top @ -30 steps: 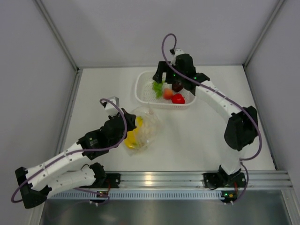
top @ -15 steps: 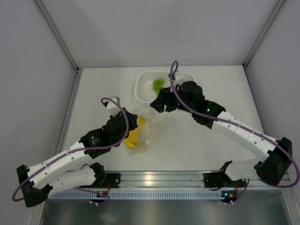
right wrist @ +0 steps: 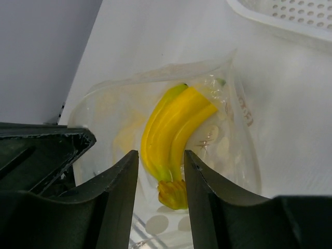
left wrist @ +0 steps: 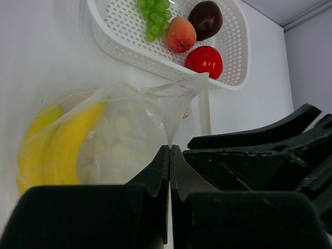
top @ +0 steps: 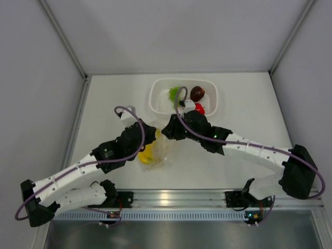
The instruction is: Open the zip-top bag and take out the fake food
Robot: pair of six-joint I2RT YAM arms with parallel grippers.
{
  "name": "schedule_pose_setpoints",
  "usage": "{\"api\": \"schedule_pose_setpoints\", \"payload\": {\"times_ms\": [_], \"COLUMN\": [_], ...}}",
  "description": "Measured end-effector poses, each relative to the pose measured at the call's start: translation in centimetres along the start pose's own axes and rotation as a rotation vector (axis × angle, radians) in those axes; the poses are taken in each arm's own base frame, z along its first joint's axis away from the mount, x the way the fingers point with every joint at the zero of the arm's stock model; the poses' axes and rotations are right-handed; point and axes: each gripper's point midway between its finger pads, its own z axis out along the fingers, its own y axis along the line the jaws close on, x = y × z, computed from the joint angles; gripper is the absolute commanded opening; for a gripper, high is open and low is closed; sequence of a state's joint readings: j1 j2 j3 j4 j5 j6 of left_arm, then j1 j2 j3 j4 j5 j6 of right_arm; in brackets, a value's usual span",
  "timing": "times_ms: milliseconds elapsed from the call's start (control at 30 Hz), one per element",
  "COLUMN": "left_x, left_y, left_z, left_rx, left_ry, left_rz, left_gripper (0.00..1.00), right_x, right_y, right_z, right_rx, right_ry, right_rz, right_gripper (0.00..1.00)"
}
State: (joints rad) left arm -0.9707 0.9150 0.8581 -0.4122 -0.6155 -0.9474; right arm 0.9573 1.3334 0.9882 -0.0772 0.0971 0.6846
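Note:
The clear dotted zip-top bag [top: 162, 148] lies mid-table with its mouth held up. My left gripper [left wrist: 169, 149] is shut on the bag's [left wrist: 135, 124] top edge. A yellow banana bunch [right wrist: 176, 124] is still inside the bag [right wrist: 238, 150]. My right gripper [right wrist: 161, 153] is just outside the mouth, its jaws partly open well above the bunch, with a thin gap showing. In the top view the right gripper [top: 167, 130] sits just right of the left gripper [top: 148, 136]. The green piece [left wrist: 153, 15], peach fruit [left wrist: 180, 35], maroon fruit [left wrist: 206, 18] and red tomato [left wrist: 206, 59] lie in the basket.
The white perforated basket [top: 155, 98] stands just behind the bag, close to the right forearm. White walls enclose the table on the left, back and right. The arm bases sit on the metal rail at the near edge.
My right arm swung from the basket down and left to the bag's mouth, and its jaws narrowed from wide open. The left gripper kept its hold on the bag edge.

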Motion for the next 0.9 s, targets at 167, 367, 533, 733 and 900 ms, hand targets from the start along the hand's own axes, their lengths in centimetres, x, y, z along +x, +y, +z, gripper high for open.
{"api": "schedule_pose_setpoints", "payload": {"times_ms": [167, 367, 533, 733, 900], "left_x": [0.1, -0.2, -0.4, -0.3, 0.3], "left_y": [-0.2, -0.4, -0.2, 0.7, 1.7], "left_z": [0.0, -0.4, -0.7, -0.6, -0.4], "left_rx": [0.006, 0.015, 0.018, -0.005, -0.026], "left_ry": [0.006, 0.0, -0.011, -0.028, -0.03], "left_rz": [-0.032, -0.068, -0.102, -0.118, -0.125], "left_gripper": [0.0, 0.0, 0.0, 0.0, 0.0], "right_x": [3.2, 7.0, 8.2, 10.7, 13.5], "right_y": [-0.2, -0.6, 0.9, 2.0, 2.6], "right_z": [3.4, 6.4, 6.8, 7.0, 6.5], "right_rx": [0.031, 0.064, 0.025, -0.005, -0.014], "right_ry": [0.055, 0.124, 0.124, 0.173, 0.245], "right_rz": [0.041, 0.091, 0.129, 0.109, 0.058], "right_gripper": [0.41, 0.43, 0.46, 0.5, 0.51]}}
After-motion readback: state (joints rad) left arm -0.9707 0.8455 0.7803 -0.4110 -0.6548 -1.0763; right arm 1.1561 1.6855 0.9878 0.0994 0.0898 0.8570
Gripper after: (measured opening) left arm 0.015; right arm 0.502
